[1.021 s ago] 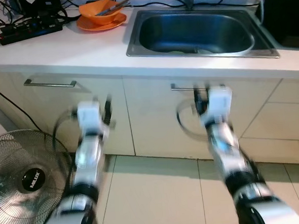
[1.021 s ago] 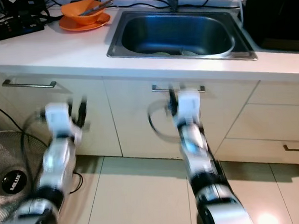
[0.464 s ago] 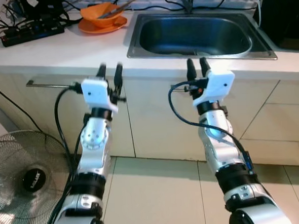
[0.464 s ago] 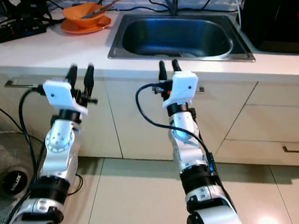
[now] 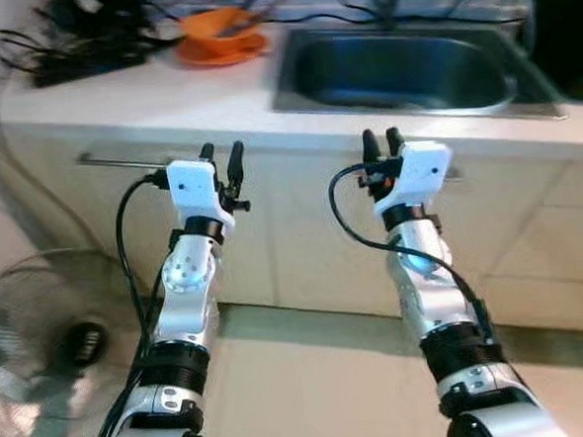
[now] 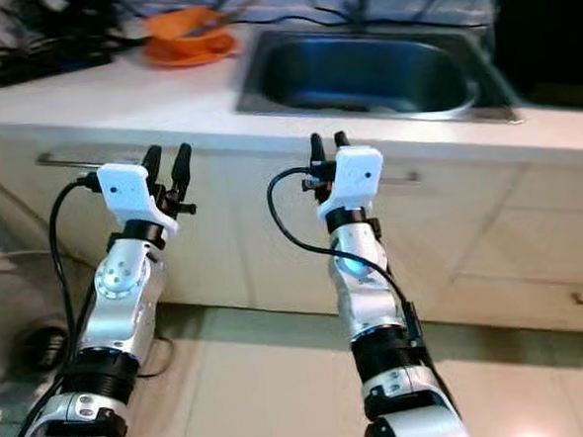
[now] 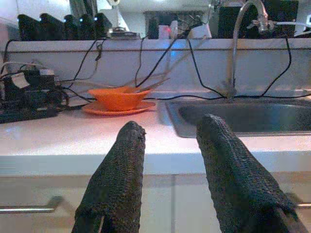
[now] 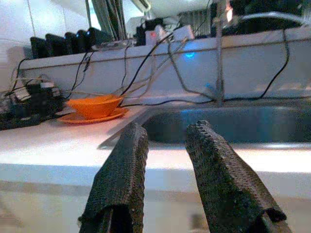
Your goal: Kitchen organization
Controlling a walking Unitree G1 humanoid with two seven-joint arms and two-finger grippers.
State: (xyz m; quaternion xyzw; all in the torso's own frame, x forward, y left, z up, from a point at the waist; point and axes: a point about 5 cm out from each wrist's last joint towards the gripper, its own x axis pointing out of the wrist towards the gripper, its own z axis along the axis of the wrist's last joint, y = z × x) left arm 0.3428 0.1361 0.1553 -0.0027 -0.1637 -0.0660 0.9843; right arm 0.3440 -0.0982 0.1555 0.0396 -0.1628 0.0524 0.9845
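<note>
We note both claws raised, fingers spread and empty: the orange bowl (image 5: 218,27) on its plate (image 5: 224,52) sits far back on the desk (image 5: 116,96) at 12 o'clock from the left claw (image 5: 221,151), nearer it than the right claw (image 5: 380,138).

- Head stereo pair looks forward and down on the bench (image 5: 146,99) and sink (image 5: 401,68).
- Wrist views face level across the bench, sharing the orange bowl (image 7: 119,99).
</note>
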